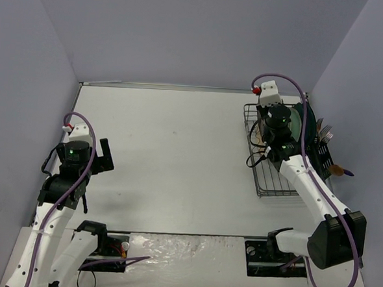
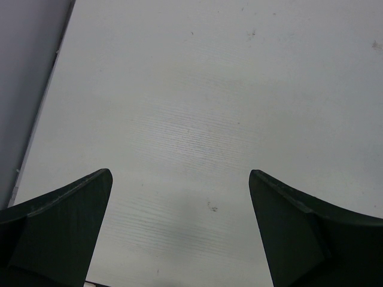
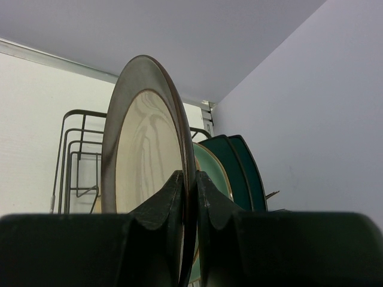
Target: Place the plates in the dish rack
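In the right wrist view my right gripper (image 3: 189, 177) is shut on the near side rim of the cream plate with a grey-brown rim (image 3: 143, 143) and holds it upright on edge. Just behind it stand a pale mint-green plate (image 3: 210, 166) and two dark teal plates (image 3: 239, 164). The wire dish rack (image 3: 70, 152) shows to the left. From above, my right gripper (image 1: 278, 127) is over the rack (image 1: 267, 181), its fingers hidden under the wrist. The green plate (image 1: 297, 124) and a teal plate (image 1: 307, 128) stand in the rack. My left gripper (image 1: 103, 156) (image 2: 179, 173) is open and empty above bare table.
The rack's side cutlery holder (image 1: 322, 150) holds forks and other utensils against the right wall. The rack sits at the far right of the table (image 1: 178, 149). Grey walls close in the left, back and right sides.
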Controlling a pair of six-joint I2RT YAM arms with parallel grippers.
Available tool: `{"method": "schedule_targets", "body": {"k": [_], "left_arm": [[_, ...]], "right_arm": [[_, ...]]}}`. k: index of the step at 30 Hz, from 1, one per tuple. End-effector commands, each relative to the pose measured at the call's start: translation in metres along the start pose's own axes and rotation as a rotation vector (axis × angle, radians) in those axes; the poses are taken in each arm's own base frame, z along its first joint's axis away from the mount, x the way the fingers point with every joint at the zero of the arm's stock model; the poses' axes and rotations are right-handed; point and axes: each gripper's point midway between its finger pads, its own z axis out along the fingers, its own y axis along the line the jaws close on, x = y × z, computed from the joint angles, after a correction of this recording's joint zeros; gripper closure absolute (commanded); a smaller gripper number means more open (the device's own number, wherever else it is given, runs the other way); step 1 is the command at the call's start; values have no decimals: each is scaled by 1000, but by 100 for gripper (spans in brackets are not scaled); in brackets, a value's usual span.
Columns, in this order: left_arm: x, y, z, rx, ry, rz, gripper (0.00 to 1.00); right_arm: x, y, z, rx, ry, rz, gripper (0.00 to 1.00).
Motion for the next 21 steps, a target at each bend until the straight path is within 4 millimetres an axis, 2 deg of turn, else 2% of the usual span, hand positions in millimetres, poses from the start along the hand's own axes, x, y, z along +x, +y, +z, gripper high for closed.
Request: {"method": "schedule_targets", "body": {"k": [1,16,21], "left_arm": [[-20,1,-1,-7,-69,-8,3],[-19,1,0,-7,-61,-7,3],[-19,1,0,-6,-62,-5,3]], "right_arm": [[-45,-36,3,152,-166,113,100],[0,-5,18,97,-83,232,100],[12,2,21,86,-43,269,95]]}}
